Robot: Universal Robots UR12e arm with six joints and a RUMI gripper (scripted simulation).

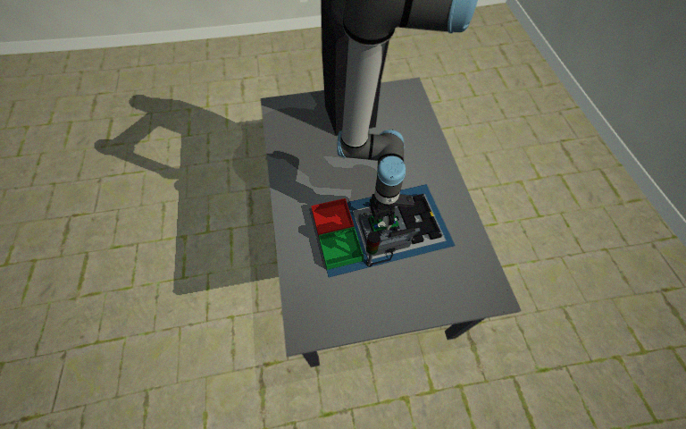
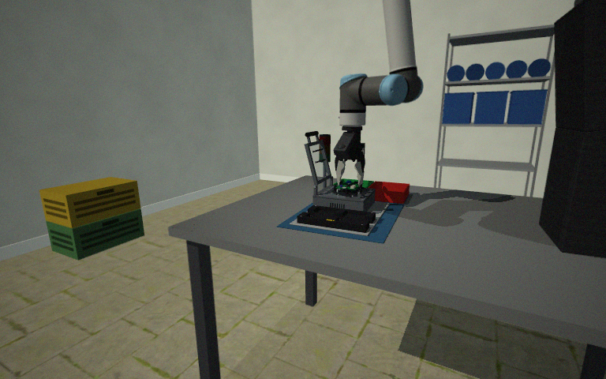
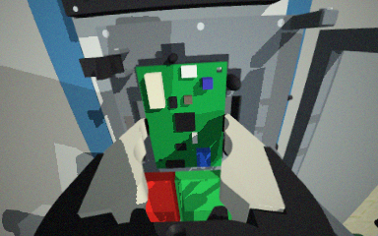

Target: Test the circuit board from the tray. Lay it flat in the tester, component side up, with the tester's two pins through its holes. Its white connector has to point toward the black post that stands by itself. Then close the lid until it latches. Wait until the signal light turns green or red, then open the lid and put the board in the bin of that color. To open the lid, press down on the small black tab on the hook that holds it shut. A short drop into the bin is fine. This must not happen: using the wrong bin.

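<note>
The green circuit board (image 3: 164, 115) (image 2: 350, 181) is component side up over the nest of the grey tester (image 3: 200, 41) (image 2: 339, 200). My gripper (image 3: 185, 117) (image 2: 349, 184) (image 1: 387, 222) points down and is shut on the board, with one finger against each long edge. The board's white connector (image 3: 189, 71) is at the end away from the bins. Black posts (image 3: 172, 58) (image 3: 233, 82) stand by that end and by the right edge. The pins and the board's seating are hidden. The lid (image 2: 309, 157) (image 3: 306, 103) stands open. The signal light (image 2: 324, 147) (image 1: 372, 243) shows no clear glow.
The red bin (image 1: 330, 220) (image 2: 393, 194) (image 3: 162, 199) and green bin (image 1: 345, 263) (image 3: 197, 197) stand side by side beyond the tester. The black tray (image 2: 334, 219) (image 1: 431, 226) is on its other side. A dark hook (image 3: 100, 67) sticks up opposite the lid.
</note>
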